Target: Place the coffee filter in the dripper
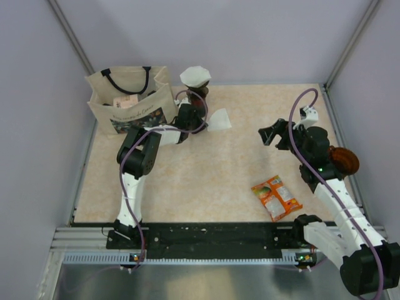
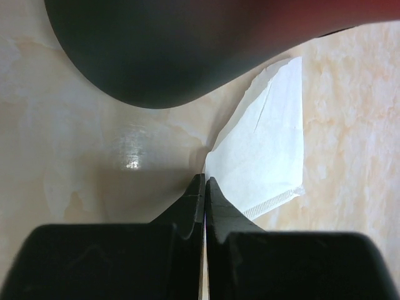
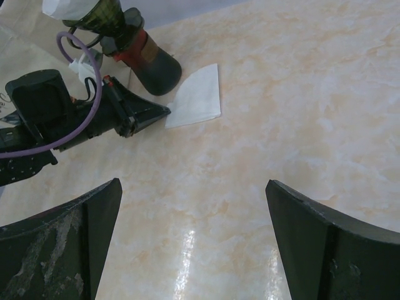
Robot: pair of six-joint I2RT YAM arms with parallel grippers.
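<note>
"Where was the filter?"

"The flat white paper coffee filter point(image 2: 265, 144), crimped along one edge, lay pinched by a corner in the closed left gripper point(image 2: 204, 182)."

"And the dripper?"

"The olive translucent dripper point(image 3: 106, 17) stood just beyond those fingertips, atop a dark vessel point(image 3: 153, 65). The right gripper point(image 3: 190, 190) hung open, well apart. The tote bag point(image 1: 128, 103) lettering was unreadable."

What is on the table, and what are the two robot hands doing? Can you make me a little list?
coffee filter: white, lying flat on the table, just right of the dripper
dripper: dark, at the back, with white paper on top
left gripper: shut on a corner of the coffee filter
right gripper: open, holding nothing
tote bag: back left corner
snack packet: orange, near the right arm
</note>
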